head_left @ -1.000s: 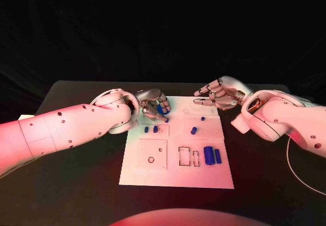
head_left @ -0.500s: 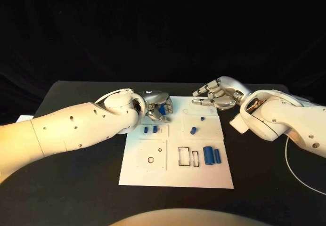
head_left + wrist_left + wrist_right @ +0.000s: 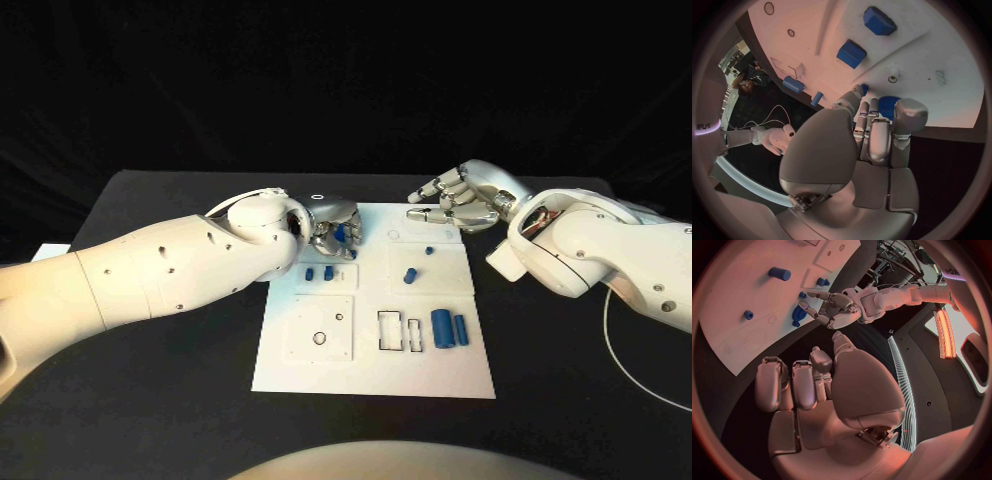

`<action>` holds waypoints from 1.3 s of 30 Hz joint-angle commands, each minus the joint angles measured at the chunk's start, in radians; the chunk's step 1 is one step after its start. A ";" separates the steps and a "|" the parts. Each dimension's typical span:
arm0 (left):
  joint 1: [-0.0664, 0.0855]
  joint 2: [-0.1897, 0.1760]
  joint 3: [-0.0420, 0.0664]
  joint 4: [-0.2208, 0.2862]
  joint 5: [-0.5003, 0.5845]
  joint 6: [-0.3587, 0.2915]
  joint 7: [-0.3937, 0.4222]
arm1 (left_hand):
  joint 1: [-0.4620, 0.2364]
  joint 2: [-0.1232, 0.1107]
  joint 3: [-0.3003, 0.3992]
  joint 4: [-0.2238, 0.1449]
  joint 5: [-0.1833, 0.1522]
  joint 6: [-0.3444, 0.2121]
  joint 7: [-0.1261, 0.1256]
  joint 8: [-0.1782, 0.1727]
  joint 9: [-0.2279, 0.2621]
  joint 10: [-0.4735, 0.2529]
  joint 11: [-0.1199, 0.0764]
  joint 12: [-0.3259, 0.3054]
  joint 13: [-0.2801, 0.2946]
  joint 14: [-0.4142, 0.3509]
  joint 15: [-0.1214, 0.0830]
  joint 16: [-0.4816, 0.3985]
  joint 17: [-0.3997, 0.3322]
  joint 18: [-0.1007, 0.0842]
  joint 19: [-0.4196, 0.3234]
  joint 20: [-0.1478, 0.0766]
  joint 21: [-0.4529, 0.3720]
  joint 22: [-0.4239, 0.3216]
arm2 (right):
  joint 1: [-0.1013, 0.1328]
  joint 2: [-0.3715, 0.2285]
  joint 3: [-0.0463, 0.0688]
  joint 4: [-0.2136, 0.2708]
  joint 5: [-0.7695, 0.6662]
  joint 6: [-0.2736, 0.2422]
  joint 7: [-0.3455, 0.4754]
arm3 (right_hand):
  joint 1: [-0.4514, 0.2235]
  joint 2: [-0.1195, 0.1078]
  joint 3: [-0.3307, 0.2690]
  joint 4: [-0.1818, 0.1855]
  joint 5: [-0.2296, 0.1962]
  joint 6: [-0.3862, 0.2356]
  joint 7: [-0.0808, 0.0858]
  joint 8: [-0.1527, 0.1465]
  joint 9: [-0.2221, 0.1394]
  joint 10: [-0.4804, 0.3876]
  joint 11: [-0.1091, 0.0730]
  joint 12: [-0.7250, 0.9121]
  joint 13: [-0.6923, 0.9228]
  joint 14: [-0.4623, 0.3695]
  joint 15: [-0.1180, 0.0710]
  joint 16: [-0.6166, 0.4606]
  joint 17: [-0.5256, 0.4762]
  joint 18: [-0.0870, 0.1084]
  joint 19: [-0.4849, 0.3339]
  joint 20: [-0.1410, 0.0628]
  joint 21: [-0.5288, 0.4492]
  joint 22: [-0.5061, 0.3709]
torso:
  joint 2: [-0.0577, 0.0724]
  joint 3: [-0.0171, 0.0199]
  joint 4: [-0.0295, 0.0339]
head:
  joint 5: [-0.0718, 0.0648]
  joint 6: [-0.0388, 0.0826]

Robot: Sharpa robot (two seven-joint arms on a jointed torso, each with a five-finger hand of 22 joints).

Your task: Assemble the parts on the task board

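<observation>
The white task board (image 3: 372, 375) lies in the middle of the black table. My left hand (image 3: 326, 220) hovers over its far left corner and pinches a blue ribbed part (image 3: 888, 105), also seen as the blue part (image 3: 340, 232) between the fingertips. My right hand (image 3: 463, 200) hangs over the board's far right corner, fingers loosely bent and apart, with nothing in it (image 3: 795, 385). Two small blue parts (image 3: 319, 272) sit just nearer than the left hand. A blue peg (image 3: 411, 276) stands mid-board, and two long blue cylinders (image 3: 451, 330) lie near the right edge.
Rectangular outlines (image 3: 400, 332) and a square panel with holes (image 3: 323, 328) mark the board's near half. A thin cable (image 3: 620, 350) runs over the table at the right. Bare black table surrounds the board.
My left hand has turned slightly over the board's far left corner, still holding the blue part. The right hand has hardly moved.
</observation>
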State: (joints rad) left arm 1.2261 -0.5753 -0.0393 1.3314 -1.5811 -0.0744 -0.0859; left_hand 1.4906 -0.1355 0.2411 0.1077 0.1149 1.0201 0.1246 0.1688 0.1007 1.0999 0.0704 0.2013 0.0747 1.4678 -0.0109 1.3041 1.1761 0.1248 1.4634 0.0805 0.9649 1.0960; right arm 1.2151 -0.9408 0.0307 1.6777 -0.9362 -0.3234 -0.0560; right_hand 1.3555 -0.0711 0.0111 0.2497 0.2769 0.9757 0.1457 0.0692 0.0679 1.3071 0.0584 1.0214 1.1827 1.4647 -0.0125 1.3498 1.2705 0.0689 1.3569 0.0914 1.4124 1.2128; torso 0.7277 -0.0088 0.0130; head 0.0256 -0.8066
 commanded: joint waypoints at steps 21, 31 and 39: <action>-0.013 0.027 0.001 -0.024 -0.012 0.066 -0.018 | 0.019 0.000 0.108 -0.033 -0.001 0.075 -0.004 -0.019 -0.012 0.105 -0.015 -0.033 -0.002 0.035 -0.022 0.003 -0.030 -0.015 0.032 -0.016 0.033 0.032 | -0.001 0.005 0.000 -0.003 -0.004 0.015 0.010 | 0.004 0.005 -0.007 -0.003 0.005 0.007 -0.001 0.000 0.002 -0.005 -0.002 -0.003 0.000 0.041 -0.006 -0.006 -0.001 0.010 -0.005 0.000 -0.006 -0.001 | -0.001 0.0016 0.0000 | 0.001 -0.006; -0.016 0.028 0.003 -0.021 -0.013 0.016 -0.016 | 0.014 0.003 0.204 -0.085 -0.003 0.121 0.005 -0.028 -0.017 0.162 -0.017 -0.053 0.009 0.034 -0.022 0.016 -0.034 -0.021 0.032 -0.022 0.058 0.058 | -0.001 0.005 0.000 -0.002 -0.004 0.015 0.011 | 0.004 0.005 -0.007 -0.003 0.005 0.007 -0.001 0.000 0.002 -0.005 -0.002 -0.003 0.000 0.041 -0.006 -0.006 -0.001 0.010 -0.005 0.000 -0.006 -0.001 | -0.001 0.0009 -0.0004 | 0.001 -0.005; -0.019 0.002 0.011 0.010 0.025 -0.046 -0.010 | -0.021 -0.007 0.254 -0.111 -0.001 0.114 0.016 -0.057 -0.028 0.158 -0.007 -0.086 0.010 0.033 -0.015 0.026 -0.034 -0.023 0.030 -0.017 0.074 0.074 | -0.001 0.006 0.000 -0.004 -0.004 0.016 0.011 | 0.005 0.006 -0.007 -0.003 0.005 0.009 -0.002 0.001 0.002 -0.005 -0.002 -0.002 0.000 0.041 -0.006 -0.007 -0.001 0.010 -0.005 0.000 -0.007 -0.001 | -0.002 0.0008 -0.0001 | -0.007 -0.003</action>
State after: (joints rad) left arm 1.2065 -0.5700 -0.0301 1.3337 -1.5817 -0.0769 -0.0989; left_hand 1.4755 -0.1425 0.4918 -0.0031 0.1091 1.1342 0.1358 0.1152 0.0733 1.2596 0.0571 0.1184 0.0856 1.4657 -0.0304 1.3274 1.1405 0.1096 1.4668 0.0624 1.0343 1.1692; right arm 1.2151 -0.9357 0.0307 1.6739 -0.9362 -0.3208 -0.0543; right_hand 1.3555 -0.0712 0.0084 0.2468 0.2769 0.9789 0.1424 0.0692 0.0685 1.3071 0.0584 1.0214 1.1828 1.4647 -0.0125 1.3498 1.2705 0.0689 1.3570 0.0914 1.4124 1.2129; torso 0.7261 -0.0077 0.0126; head 0.0214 -0.8097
